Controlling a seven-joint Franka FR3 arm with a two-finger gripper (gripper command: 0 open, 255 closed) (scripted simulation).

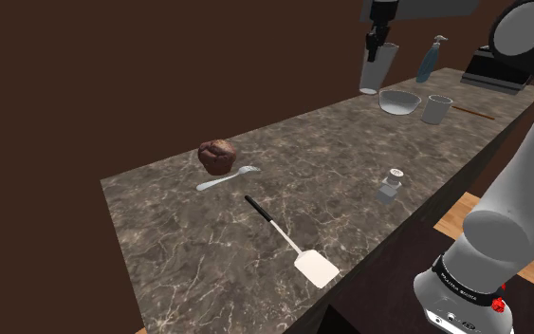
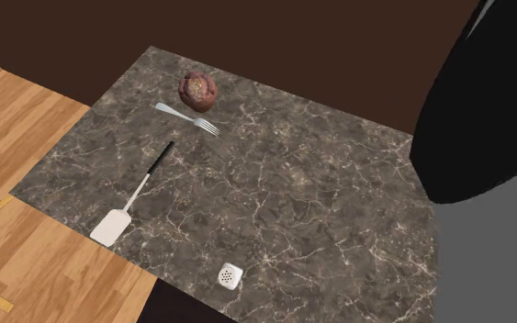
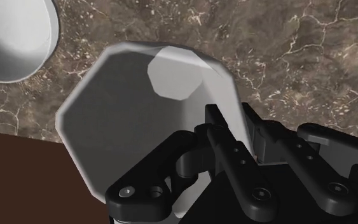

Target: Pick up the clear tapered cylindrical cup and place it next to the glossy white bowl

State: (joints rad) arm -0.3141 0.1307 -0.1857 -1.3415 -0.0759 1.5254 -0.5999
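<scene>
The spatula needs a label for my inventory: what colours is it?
White blade, black handle on the spatula, clearest in the shoulder view.

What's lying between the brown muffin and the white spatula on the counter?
A silver fork lies next to the muffin, with bare counter between it and the spatula, seen clearly in the second exterior view.

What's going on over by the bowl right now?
The black gripper has its jaws shut on the wall of the greyish cup, at the far end of the marbled counter. The cup is upright, right beside the white bowl. Whether it rests on the counter or hangs just above it, I cannot tell. A second cup stands on the bowl's other side.
</scene>
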